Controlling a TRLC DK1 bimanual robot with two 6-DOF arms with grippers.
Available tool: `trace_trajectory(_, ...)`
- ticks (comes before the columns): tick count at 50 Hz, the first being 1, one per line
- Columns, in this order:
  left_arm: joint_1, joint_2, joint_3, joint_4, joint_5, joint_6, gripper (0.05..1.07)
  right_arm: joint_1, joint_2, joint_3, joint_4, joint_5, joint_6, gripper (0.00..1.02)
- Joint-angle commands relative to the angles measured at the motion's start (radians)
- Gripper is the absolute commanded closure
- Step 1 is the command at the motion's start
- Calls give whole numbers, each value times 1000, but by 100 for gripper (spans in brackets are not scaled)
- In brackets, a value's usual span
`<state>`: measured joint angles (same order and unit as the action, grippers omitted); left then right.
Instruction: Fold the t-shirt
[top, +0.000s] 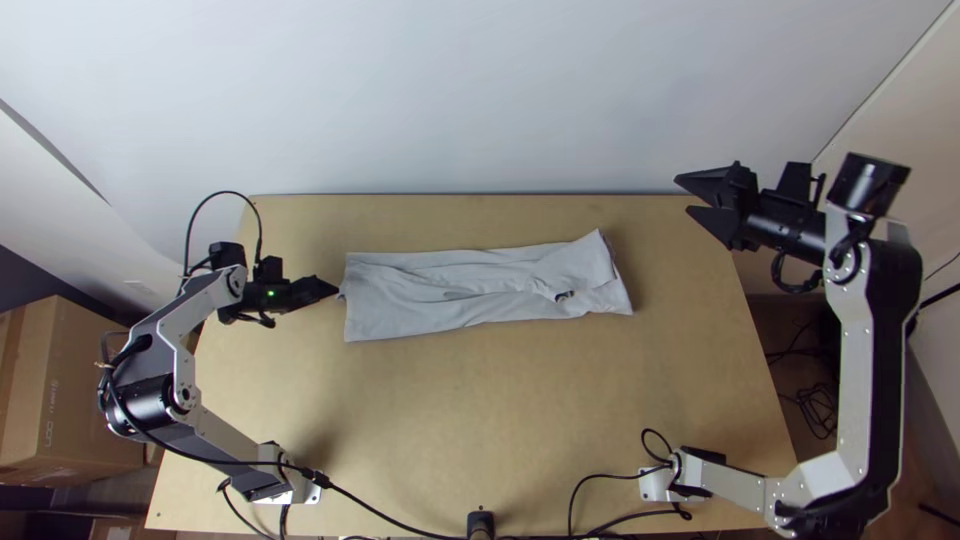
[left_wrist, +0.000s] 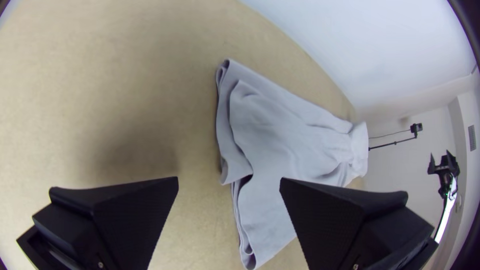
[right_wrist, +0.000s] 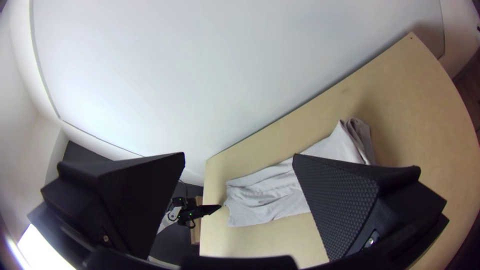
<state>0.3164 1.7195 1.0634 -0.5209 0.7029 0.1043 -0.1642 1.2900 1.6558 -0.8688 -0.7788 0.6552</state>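
Looking down from the top view, we see the pale grey t-shirt (top: 500, 305) lying as a long, folded strip across the far half of the wooden table (top: 480, 410), wrinkled along its length. Its right end is a bit skewed, with a small dark mark (top: 565, 296) near it. In the left wrist view we make out layered edges at the other end, their folds slightly gaping.

Our left gripper (top: 336, 290) is pointed at that left end, its tips close by—its pincer is spread, with nothing pinched between the fingers (left_wrist: 125, 215). Our right gripper (top: 682, 195) hangs by the table's far right corner, well apart from the cloth—its pincer is spread too, and holds nothing. A cardboard box (top: 80, 390) stands beyond the table's left side.
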Motion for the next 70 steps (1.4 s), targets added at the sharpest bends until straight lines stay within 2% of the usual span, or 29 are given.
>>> trace_trajectory(1, -45, 18, -43, 21, -10, -11, 10, -6, -78, 27, -4, 6, 21, 3)
trace_trajectory(5, -79, 0, -68, 42, -20, -11, 10, -6, -116, 25, -9, 23, 11, 3)
trace_trajectory(9, -119, -6, -80, 65, -59, -20, 10, -3, -135, 42, -50, 105, -49, 3)
trace_trajectory(12, -142, -6, -79, 76, -74, -35, 10, -6, -152, 75, -72, 136, -66, 3)
trace_trajectory(21, -211, 8, -62, 101, -120, -68, 10, -28, -181, 180, -144, 141, -83, 3)
trace_trajectory(31, -275, 14, -46, 127, -157, -120, 11, -26, -215, 199, -191, 141, -85, 3)
trace_trajectory(33, -287, 15, -46, 128, -168, -127, 18, -24, -222, 196, -196, 141, -85, 3)
trace_trajectory(37, -295, 14, -52, 153, -181, -150, 46, -21, -238, 185, -205, 141, -85, 3)
trace_trajectory(41, -295, 6, -72, 182, -181, -156, 90, -18, -253, 165, -207, 139, -83, 3)
trace_trajectory(43, -295, 0, -85, 199, -181, -160, 105, -14, -261, 153, -208, 141, -83, 3)
trace_trajectory(49, -278, -12, -111, 206, -186, -160, 105, -9, -279, 110, -208, 142, -88, 3)
trace_trajectory(55, -204, -46, -134, 186, -186, -118, 105, -8, -294, 65, -207, 159, -109, 3)
trace_trajectory(70, 165, -67, -89, 21, -171, 164, 105, -5, -317, 10, -203, 162, -111, 4)
